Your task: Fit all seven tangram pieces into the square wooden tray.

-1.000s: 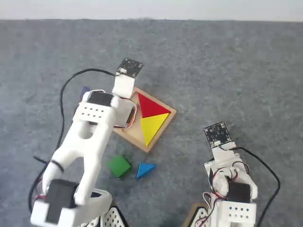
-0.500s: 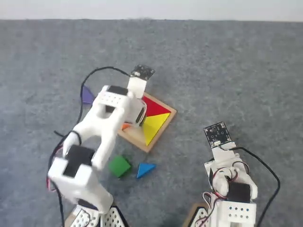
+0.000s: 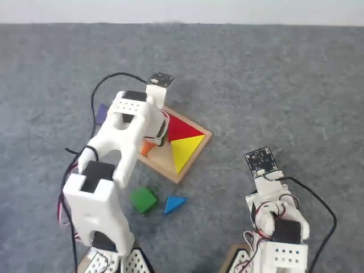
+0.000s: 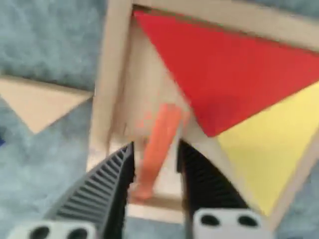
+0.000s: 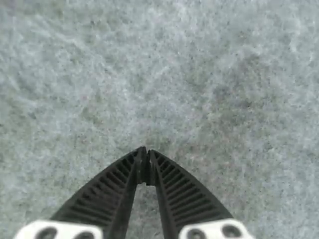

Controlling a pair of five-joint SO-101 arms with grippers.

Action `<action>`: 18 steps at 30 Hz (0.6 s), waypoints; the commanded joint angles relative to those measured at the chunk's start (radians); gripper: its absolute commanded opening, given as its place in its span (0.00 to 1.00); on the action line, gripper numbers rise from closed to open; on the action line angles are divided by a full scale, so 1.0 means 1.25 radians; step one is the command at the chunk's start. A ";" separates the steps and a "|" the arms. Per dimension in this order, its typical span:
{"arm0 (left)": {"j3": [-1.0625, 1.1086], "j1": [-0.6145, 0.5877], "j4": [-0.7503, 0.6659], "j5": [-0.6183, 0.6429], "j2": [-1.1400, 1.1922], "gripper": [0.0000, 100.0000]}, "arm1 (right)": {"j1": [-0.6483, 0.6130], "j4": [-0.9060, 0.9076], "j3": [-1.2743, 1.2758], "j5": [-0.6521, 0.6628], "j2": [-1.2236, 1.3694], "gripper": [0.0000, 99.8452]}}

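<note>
Left gripper (image 4: 154, 172) pinches orange piece (image 4: 158, 139) on edge over bare part of wooden tray (image 4: 110, 74), beside red triangle (image 4: 224, 69), likely to seat it. Right gripper (image 5: 146, 167) pressed together above carpet (image 5: 199, 59).

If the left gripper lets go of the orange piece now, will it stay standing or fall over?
The orange piece looks thin and stands on edge between the fingers of the left gripper, so it would probably tip flat. It seems a rigid, light block, unlikely to bend. The tray wall beside it may stop it sliding.
</note>
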 commanded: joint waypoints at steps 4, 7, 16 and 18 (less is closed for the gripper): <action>0.002 -0.010 0.015 0.009 0.022 0.13 | -0.003 0.002 0.014 0.006 -0.013 0.01; 0.001 -0.015 0.011 0.009 0.017 0.08 | -0.003 0.002 0.014 0.006 -0.013 0.01; -0.024 -0.015 -0.001 -0.033 -0.069 0.03 | -0.003 0.002 0.014 0.006 -0.013 0.01; -0.024 -0.010 0.000 -0.049 -0.093 0.03 | -0.003 0.002 0.014 0.006 -0.013 0.01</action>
